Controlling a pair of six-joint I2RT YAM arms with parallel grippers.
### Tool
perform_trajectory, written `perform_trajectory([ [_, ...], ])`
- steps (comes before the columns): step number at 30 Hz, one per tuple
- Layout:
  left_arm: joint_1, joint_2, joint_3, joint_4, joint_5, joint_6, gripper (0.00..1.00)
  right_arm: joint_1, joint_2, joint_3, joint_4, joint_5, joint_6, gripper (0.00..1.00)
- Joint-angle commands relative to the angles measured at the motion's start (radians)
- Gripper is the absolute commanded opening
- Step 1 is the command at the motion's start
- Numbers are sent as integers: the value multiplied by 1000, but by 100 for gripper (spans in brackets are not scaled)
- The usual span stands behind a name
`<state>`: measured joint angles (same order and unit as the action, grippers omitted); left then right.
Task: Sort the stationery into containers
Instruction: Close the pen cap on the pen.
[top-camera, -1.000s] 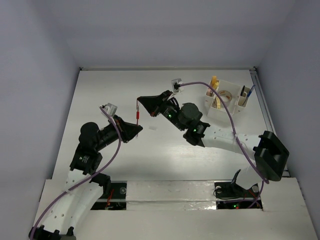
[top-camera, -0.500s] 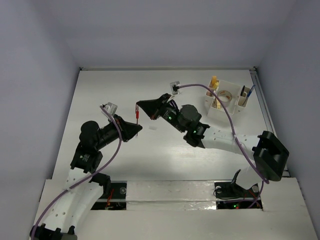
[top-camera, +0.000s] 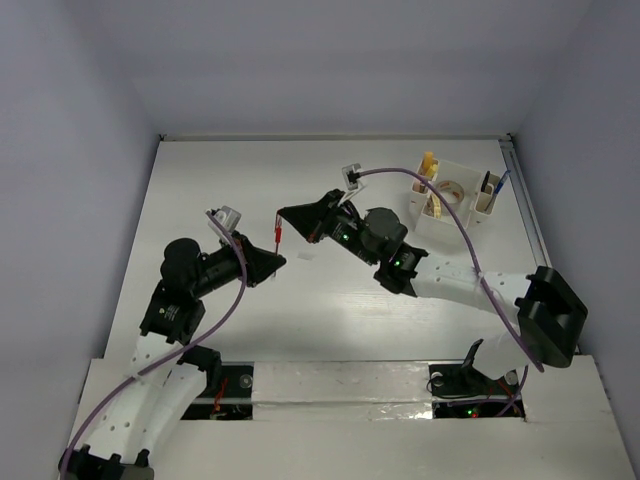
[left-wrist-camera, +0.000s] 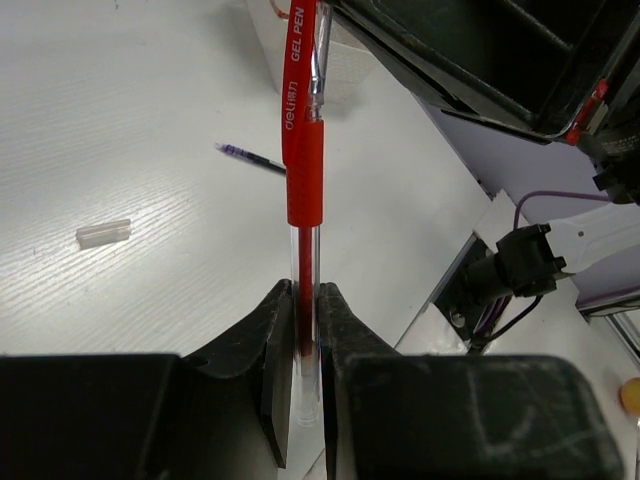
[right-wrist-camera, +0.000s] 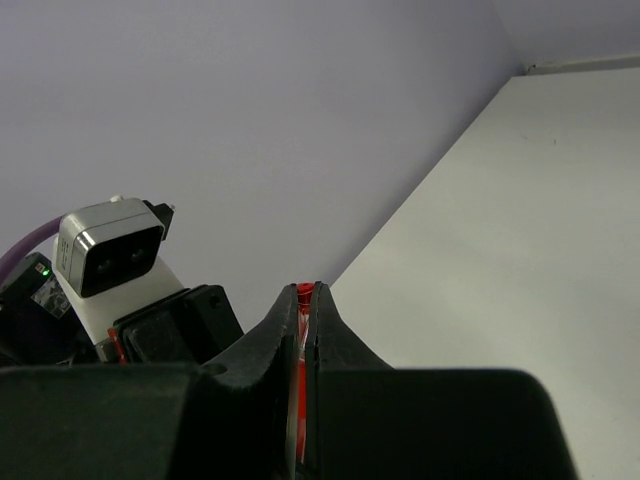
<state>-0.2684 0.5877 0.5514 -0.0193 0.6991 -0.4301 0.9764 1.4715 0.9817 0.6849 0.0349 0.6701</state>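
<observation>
A thin red pen (top-camera: 277, 232) hangs above the table's middle left, with both grippers on it. My left gripper (top-camera: 276, 258) is shut on its clear lower barrel (left-wrist-camera: 305, 300), and the red grip section (left-wrist-camera: 304, 170) stands up above the jaws. From the far side my right gripper (top-camera: 284, 216) is shut on the pen's other end (right-wrist-camera: 303, 293). The cream-white organizer (top-camera: 470, 212) sits at the far right and holds a beige tape roll (top-camera: 452, 188), yellow blocks (top-camera: 430, 160), a blue pen (top-camera: 498, 184) and a black handle (top-camera: 486, 182).
A small clear cap (left-wrist-camera: 104, 232) lies on the white table below the pen and also shows from above as the cap (top-camera: 303, 257). A thin dark pen (left-wrist-camera: 250, 158) lies on the table near it. Grey walls close the table at the back and sides.
Both grippers are still shut on the red pen; the right one has shifted a little toward the near edge, and its end of the pen went with it.
</observation>
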Motion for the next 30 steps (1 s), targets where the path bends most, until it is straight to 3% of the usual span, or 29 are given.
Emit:
perform_trajectory([
  [1, 12, -12, 93, 73, -53, 60, 0, 22, 9, 25, -140, -180, 2, 0],
  [12, 12, -80, 79, 56, -19, 116, 0, -56, -11, 48, -208, -397, 25, 0],
  [17, 12, -88, 74, 53, -39, 107, 0, -56, -23, 46, -240, -406, 17, 0],
  [25, 12, -80, 70, 159, -38, 33, 0, -56, 7, -9, -96, -464, 100, 0],
  [30, 12, -49, 102, 154, -32, 50, 0, -56, 24, 21, -192, -481, 51, 0],
])
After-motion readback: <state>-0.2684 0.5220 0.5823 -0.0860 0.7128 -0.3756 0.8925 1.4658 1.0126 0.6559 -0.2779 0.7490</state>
